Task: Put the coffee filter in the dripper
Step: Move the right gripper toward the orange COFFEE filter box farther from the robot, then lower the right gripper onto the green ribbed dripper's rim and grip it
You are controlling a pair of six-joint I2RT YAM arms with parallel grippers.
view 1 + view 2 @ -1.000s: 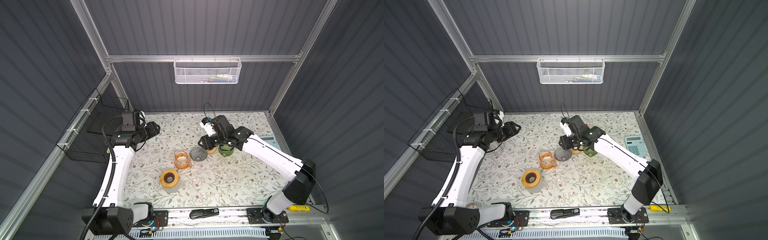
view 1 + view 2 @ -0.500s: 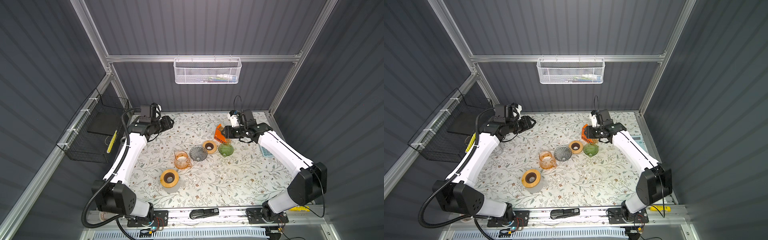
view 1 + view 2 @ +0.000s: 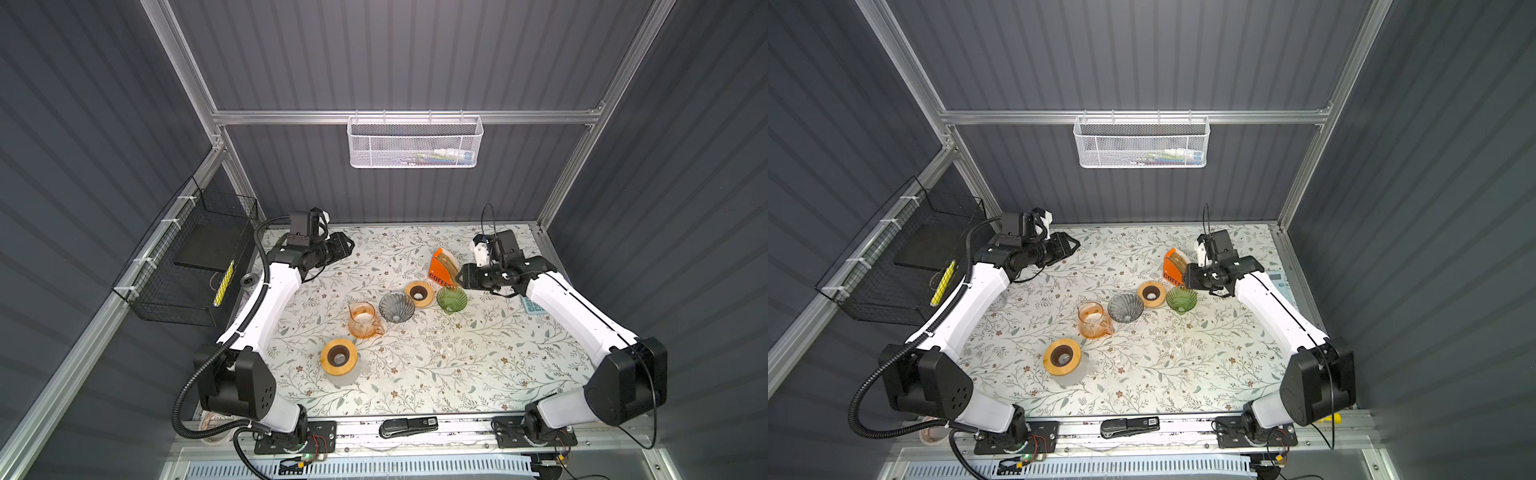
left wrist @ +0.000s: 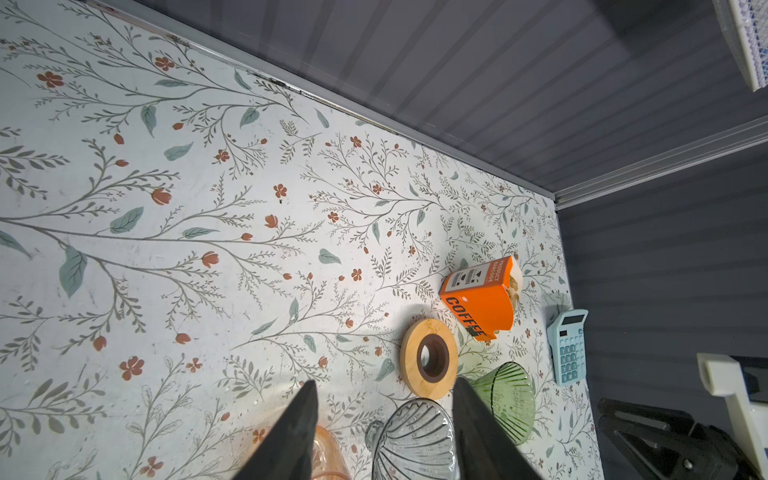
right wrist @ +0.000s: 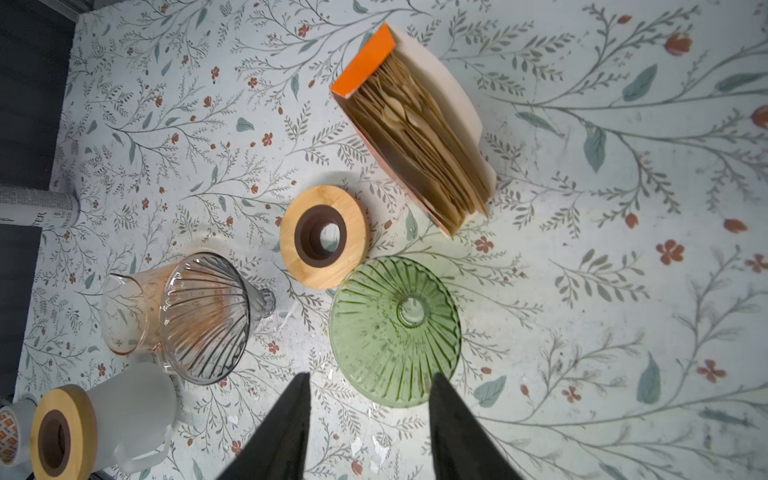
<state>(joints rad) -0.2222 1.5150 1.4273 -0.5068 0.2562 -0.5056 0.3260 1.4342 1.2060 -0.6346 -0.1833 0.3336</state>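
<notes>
right gripper [image 5: 370, 376] just swung back beside the filter box [image 5: 365, 62]. it and left gripper [image 4: 383, 381] are half open, empty, so pickup's probably next.

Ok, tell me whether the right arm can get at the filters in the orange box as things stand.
Probably yes. The right gripper is open and empty, close beside the orange box, whose open top leaves the filters uncovered. Nothing lies between them; the green dripper stands near.
</notes>
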